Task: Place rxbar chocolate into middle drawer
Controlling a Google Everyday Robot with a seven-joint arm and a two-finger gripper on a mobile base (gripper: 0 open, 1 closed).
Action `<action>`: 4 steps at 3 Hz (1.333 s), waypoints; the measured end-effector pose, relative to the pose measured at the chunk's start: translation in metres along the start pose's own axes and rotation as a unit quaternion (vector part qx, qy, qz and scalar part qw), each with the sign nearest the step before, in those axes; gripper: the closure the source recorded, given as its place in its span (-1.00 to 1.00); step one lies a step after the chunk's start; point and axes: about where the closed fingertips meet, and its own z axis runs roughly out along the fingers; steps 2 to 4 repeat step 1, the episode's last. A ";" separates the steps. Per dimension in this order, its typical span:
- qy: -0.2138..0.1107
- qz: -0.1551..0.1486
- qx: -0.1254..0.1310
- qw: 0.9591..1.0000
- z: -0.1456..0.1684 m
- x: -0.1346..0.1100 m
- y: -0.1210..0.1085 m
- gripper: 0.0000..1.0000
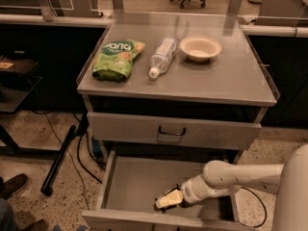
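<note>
Reaching in from the right, the arm (240, 174) holds the gripper (166, 201) low inside the open drawer (130, 184), near its front edge and right of centre. Its 2 pale fingers (172, 198) are open at the dark bar (159, 204), which pokes out at the tip close over the drawer floor; whether it touches the floor I cannot tell. Above, 1 drawer front (130, 128) with a black handle (172, 132) is closed, and on the cabinet top (226, 78) lie a green bag (117, 59) at the left, a bottle (162, 57) on its side in the middle and a bowl (200, 48) to its right.
</note>
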 end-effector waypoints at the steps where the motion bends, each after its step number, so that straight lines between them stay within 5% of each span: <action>1: 0.000 0.000 0.000 1.000 0.000 0.000 0.000 -1.00; 4: 0.000 0.000 0.000 1.000 0.000 0.000 0.000 -1.00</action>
